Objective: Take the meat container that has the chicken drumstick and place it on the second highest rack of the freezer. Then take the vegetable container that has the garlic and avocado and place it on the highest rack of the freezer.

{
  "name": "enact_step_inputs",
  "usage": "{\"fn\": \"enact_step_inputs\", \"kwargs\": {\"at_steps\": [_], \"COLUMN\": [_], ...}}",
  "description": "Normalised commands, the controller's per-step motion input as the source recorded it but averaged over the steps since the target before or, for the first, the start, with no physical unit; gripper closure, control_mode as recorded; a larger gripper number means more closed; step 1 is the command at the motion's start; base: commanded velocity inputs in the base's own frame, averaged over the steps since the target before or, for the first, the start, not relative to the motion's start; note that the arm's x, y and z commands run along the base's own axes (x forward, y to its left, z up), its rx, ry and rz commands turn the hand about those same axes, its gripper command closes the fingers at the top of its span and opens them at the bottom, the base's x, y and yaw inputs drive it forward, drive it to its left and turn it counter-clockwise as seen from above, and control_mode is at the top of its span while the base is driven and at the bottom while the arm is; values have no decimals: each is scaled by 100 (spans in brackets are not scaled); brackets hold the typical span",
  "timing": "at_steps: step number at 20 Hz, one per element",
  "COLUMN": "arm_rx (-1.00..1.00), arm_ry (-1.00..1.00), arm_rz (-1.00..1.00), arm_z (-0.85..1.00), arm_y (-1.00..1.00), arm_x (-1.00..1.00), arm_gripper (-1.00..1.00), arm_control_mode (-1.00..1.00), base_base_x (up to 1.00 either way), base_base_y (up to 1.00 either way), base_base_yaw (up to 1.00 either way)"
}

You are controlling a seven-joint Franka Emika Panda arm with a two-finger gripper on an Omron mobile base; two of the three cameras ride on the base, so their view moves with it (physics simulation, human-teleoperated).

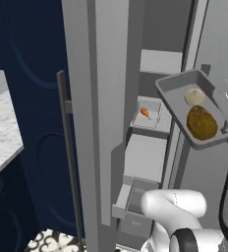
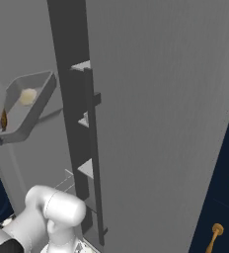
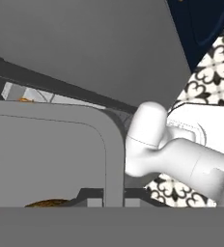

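Vegetable container [image 1: 176, 92] held aloft, tilted, freezer door [image 1: 94, 98] perhaps blocking shelves

Both base views are looking forward past the arm into the freezer [image 1: 150, 147], sharing the vegetable container [image 1: 194, 106] raised beside it. The hand view is sitting close over that container's rim, looking across it floorward.

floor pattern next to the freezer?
Black-and-white ornate patterned floor tiles, clearest in the hand view.
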Motion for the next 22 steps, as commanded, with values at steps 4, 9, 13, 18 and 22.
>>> {"fn": "enact_step_inputs", "kwargs": {"at_steps": [4,9,13,18,22], "arm_rx": [16,16,15,15,5], "arm_ry": [6,-1,-4,-3,-15], "arm_rz": [-25,-12,-12,-6,2], "arm_z": [0,0,3,19,8], "arm_y": [2,21,18,0,0], "arm_x": [79,51,44,44,2], "arm_gripper": [100,100,100,100,100], "arm_control_mode": [-100,-100,-100,-100,-100], "base_base_x": [0,0,0,0,0], "base_base_y": [0,0,0,0,0], "base_base_yaw": [0,0,0,0,0]}}
